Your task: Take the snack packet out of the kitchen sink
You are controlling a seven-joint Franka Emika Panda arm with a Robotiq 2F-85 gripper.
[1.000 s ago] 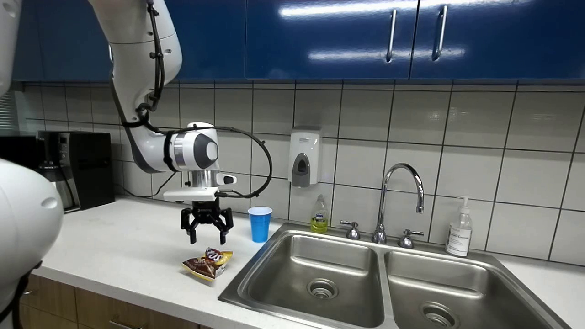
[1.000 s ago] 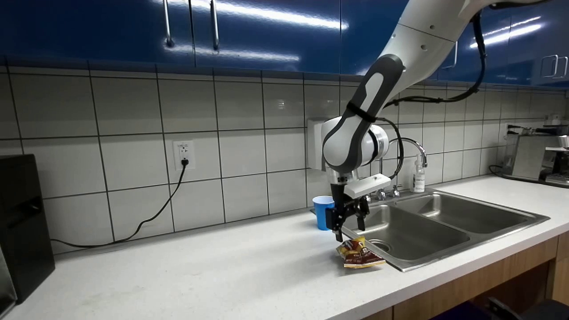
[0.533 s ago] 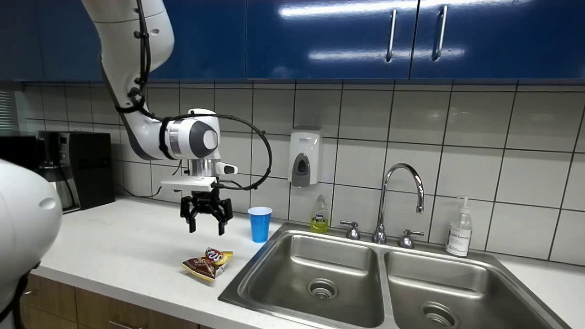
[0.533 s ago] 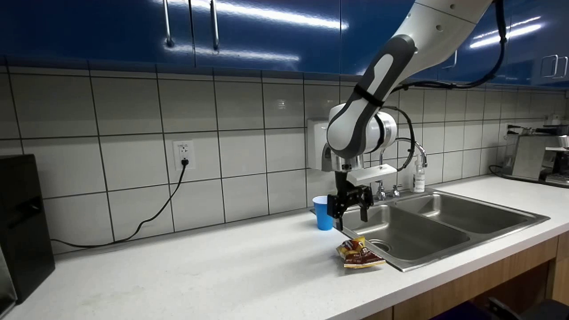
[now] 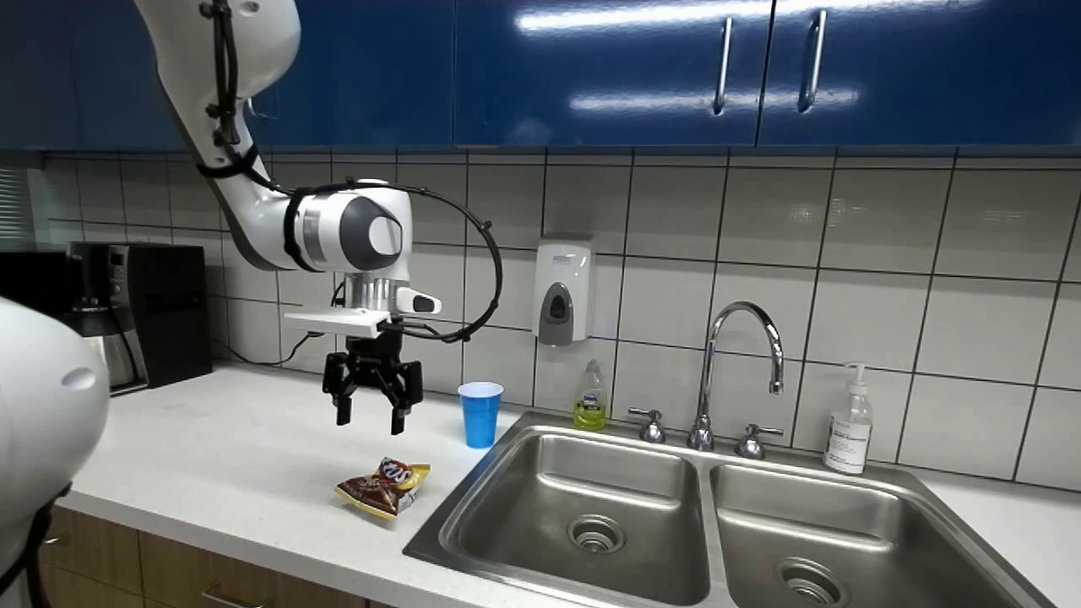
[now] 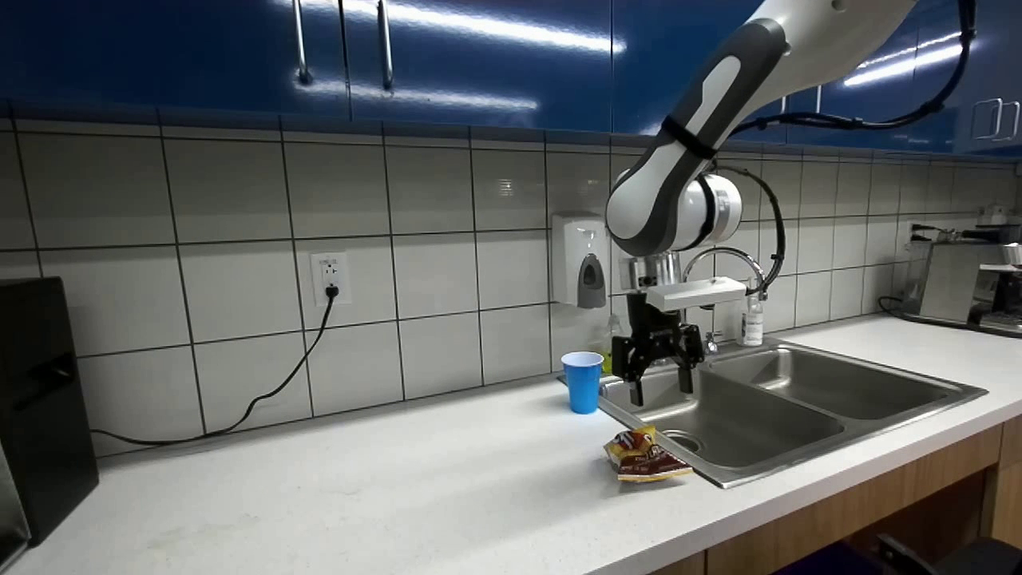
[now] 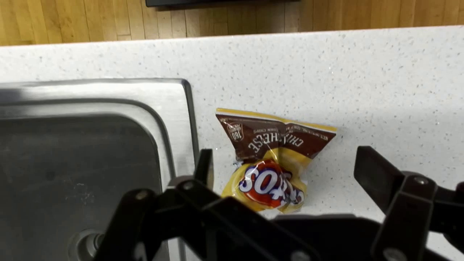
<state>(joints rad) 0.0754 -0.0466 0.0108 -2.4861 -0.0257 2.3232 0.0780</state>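
Observation:
The snack packet, yellow, red and dark brown, lies crumpled on the white counter beside the sink in both exterior views (image 5: 384, 490) (image 6: 645, 459). It also shows in the wrist view (image 7: 264, 181), just off the sink's edge. The stainless double-basin kitchen sink (image 5: 540, 498) stands beside it; its rim corner shows in the wrist view (image 7: 177, 108). My gripper (image 5: 370, 418) is open and empty, pointing down, held well above the counter over the packet's area. It also shows in an exterior view (image 6: 661, 387). In the wrist view the packet appears between the spread fingers (image 7: 377, 177), untouched.
A blue cup (image 5: 480, 415) stands behind the packet near the sink corner. A chrome faucet (image 5: 706, 380), a dish soap bottle (image 5: 590, 405) and a pump bottle (image 5: 848, 431) line the sink's back. A wall dispenser (image 5: 564, 287) hangs above. A black appliance (image 6: 44, 415) stands further along.
My open gripper has risen away from the counter and shifted slightly sideways, rightward in one exterior view and a little left in the other. The packet, cup and sink have not moved.

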